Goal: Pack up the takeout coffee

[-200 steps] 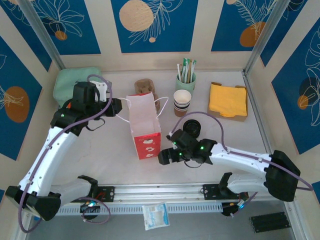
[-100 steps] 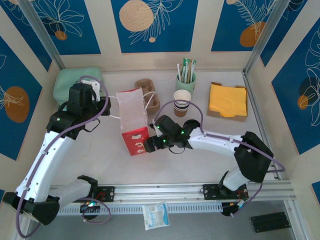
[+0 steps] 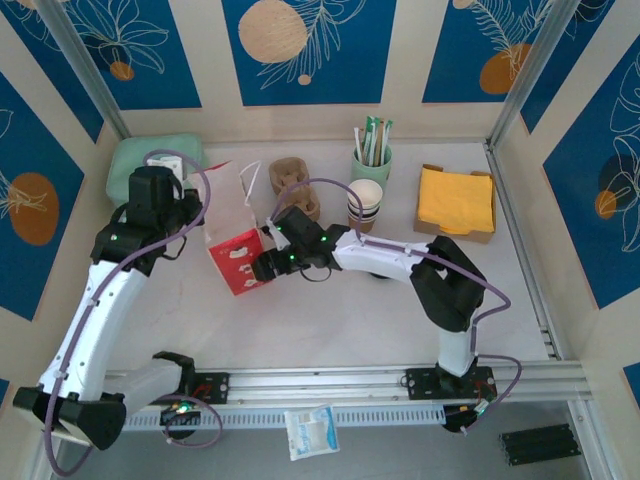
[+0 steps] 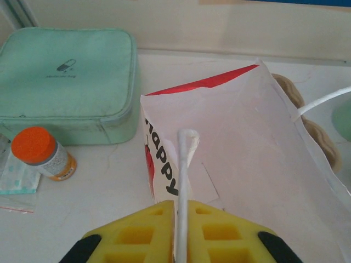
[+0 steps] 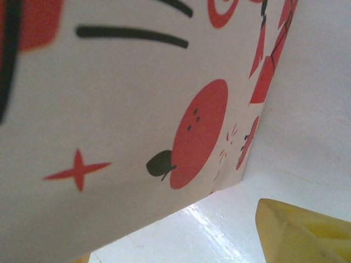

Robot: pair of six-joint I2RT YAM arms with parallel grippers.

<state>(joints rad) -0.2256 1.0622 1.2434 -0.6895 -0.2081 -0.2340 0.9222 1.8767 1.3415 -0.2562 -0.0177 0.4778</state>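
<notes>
A white paper bag point(image 3: 233, 232) with red print leans over at the left middle of the table. My left gripper point(image 3: 187, 207) is shut on its white handle point(image 4: 184, 164), the yellow fingers point(image 4: 140, 233) pinching the cord just above the bag point(image 4: 241, 142). My right gripper point(image 3: 263, 267) reaches far left and sits against the bag's lower right side. In the right wrist view the printed bag wall point(image 5: 137, 93) is very close. One yellow finger point(image 5: 307, 233) stands wide off it, touching nothing. The takeout coffee is hidden.
A stack of lidless banded cups point(image 3: 365, 204), a brown cup carrier point(image 3: 293, 180), a green cup of sticks point(image 3: 372, 152) and yellow napkins point(image 3: 456, 200) stand at the back. A mint pouch point(image 4: 66, 76) and an orange-capped bottle point(image 4: 43, 154) lie at the far left.
The bag has been drawn left and toward the back and now tilts. My left gripper went with it, on the handle. My right arm has stretched left after the bag's base.
</notes>
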